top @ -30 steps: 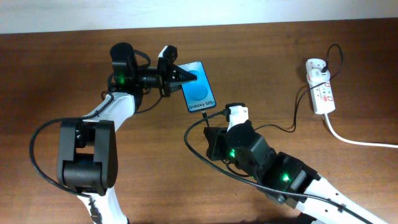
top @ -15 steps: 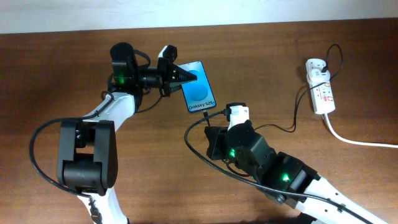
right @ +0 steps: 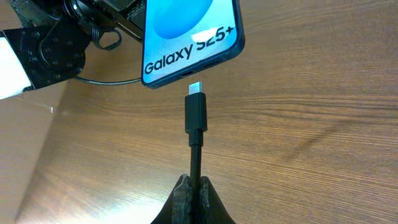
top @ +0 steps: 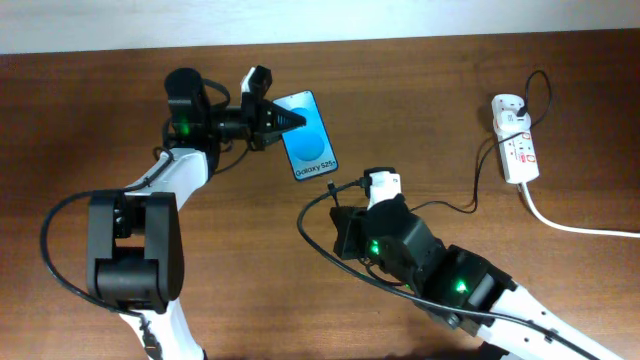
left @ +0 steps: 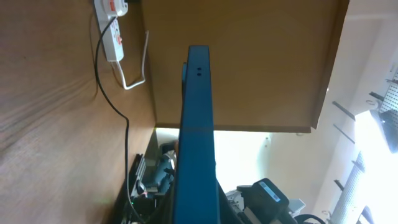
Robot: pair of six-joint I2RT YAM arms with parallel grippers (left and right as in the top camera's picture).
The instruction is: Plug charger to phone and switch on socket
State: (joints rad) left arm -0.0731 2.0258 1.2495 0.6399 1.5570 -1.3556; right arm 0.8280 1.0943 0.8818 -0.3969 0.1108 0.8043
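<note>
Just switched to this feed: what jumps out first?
The left gripper holds the phone by its far end, upper middle of the overhead view. The right gripper pinches the charger, its connector aimed at the phone's bottom edge, not yet in. The socket lies far right.

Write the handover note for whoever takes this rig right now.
Left gripper: shut on the phone, held by its edge, screen up.
Right gripper: shut on the charger cable, behind the connector.
Connector tip points at the phone's bottom edge, a small gap away; not plugged in.
Socket lies far right in the overhead view, white adapter at its far end; no gripper near it.
Done: phone and charger gripped and lined up.
To do: insert connector, then switch on socket; switch state unreadable.
</note>
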